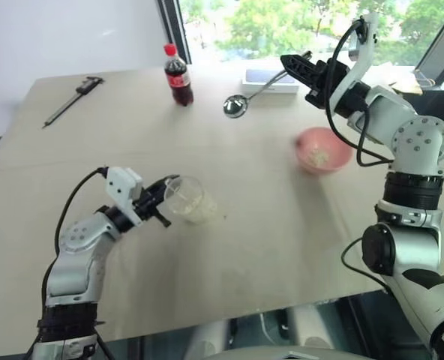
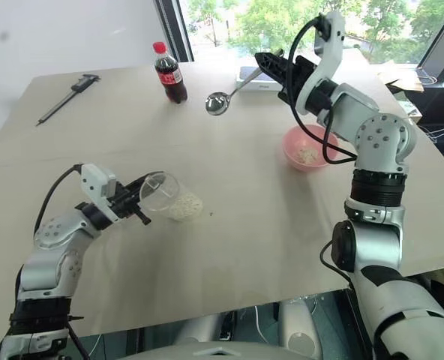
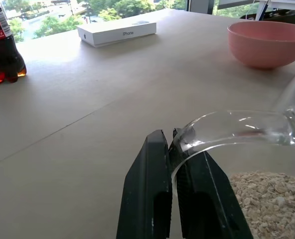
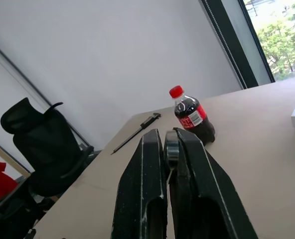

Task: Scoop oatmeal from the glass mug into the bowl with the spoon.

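The glass mug (image 1: 190, 199) stands tilted on the table at the near left, with pale oatmeal (image 2: 183, 206) heaped in its lower side. My left gripper (image 1: 164, 201) is shut on the mug's rim, as the left wrist view shows with one finger (image 3: 147, 189) on each side of the glass edge. My right gripper (image 1: 288, 61) is raised at the far right, shut on the handle of the silver spoon (image 1: 235, 106). The spoon's oval head hangs above the table. The pink bowl (image 1: 334, 161) sits at the right with a few flakes inside.
A cola bottle (image 1: 178, 76) with a red cap stands at the far middle. A white box (image 1: 271, 81) lies behind the spoon. A dark caliper (image 1: 72, 99) lies at the far left. A black office chair (image 4: 43, 149) stands beyond the table.
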Robot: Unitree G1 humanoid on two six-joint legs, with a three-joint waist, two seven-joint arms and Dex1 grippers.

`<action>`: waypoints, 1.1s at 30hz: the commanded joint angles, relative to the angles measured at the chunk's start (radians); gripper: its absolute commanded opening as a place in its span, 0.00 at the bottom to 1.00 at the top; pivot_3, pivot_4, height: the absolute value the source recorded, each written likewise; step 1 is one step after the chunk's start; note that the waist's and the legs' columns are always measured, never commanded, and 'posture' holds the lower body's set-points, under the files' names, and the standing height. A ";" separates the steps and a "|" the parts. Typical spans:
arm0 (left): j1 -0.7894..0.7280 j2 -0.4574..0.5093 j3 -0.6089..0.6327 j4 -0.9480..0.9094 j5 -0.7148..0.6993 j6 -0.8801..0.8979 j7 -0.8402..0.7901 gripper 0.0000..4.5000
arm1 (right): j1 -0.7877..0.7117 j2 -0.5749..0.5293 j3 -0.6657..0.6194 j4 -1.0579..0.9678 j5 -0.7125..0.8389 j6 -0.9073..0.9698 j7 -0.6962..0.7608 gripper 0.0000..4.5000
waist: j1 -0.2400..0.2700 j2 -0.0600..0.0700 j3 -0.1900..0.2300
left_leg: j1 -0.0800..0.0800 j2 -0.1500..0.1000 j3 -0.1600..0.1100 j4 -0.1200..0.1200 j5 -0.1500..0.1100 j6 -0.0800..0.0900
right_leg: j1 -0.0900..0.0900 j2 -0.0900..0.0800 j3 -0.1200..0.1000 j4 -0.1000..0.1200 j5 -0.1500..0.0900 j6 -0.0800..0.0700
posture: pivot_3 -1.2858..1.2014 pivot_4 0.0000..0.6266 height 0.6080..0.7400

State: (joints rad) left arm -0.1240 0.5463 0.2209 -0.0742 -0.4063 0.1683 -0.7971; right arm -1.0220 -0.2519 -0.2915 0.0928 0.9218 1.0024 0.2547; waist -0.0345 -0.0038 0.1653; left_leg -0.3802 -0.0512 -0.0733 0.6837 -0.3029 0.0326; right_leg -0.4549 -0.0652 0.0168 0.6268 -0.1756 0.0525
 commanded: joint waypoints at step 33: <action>-0.470 -0.019 -0.164 0.289 0.242 -0.018 0.141 0.01 | 0.097 -0.060 0.530 -0.182 -0.424 -0.256 0.370 0.00 | -0.005 0.000 0.000 | -0.002 -0.001 -0.001 0.001 0.000 0.000 | -0.002 0.000 -0.001 0.000 0.000 0.000 | 0.52 0.24 1.00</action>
State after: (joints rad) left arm -0.5683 0.5228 0.0470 0.2297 -0.1632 0.1678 -0.6589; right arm -0.9277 -0.3172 0.2315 -0.0642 0.5228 0.7792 0.6164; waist -0.0396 -0.0041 0.1652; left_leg -0.3827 -0.0521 -0.0745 0.6848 -0.3026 0.0322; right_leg -0.4572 -0.0649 0.0162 0.6269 -0.1755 0.0527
